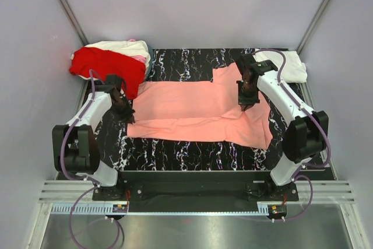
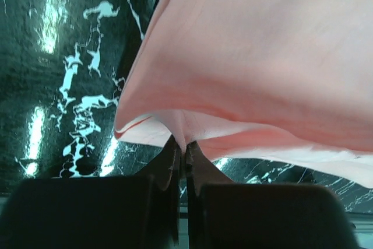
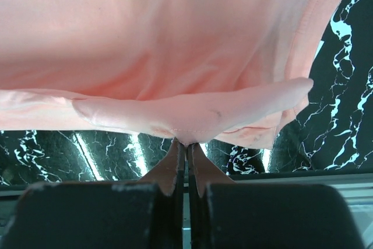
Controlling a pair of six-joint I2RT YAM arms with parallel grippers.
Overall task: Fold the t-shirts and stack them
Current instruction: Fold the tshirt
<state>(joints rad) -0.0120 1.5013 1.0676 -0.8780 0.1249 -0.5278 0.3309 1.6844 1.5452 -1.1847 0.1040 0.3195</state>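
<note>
On the desk point(image 1: 175, 153), pink tee point(image 1: 192, 109) lies spread, left hand point(image 2: 185, 147) and right hand point(image 3: 187, 144) each clenched on a thin edge pinch; uneven pull could slip one, skewing the fold.

I read the salmon-pink t-shirt point(image 1: 198, 112) as one plain colour with no print, lying on a table point(image 1: 175, 153) of glossy black veined with white marbling. At the far left corner, a bright red t-shirt point(image 1: 108, 67) lies over a cream t-shirt point(image 1: 119, 45), with a strip of pale pink fabric point(image 1: 140, 58) beside them. At the far right corner is a plain white t-shirt point(image 1: 290, 67). The left gripper point(image 2: 185, 147) and right gripper point(image 3: 187, 144) are black, and the left arm point(image 1: 90, 114) and right arm point(image 1: 285, 94) have white shells, black joints and purple cables point(image 1: 65, 138).
</note>
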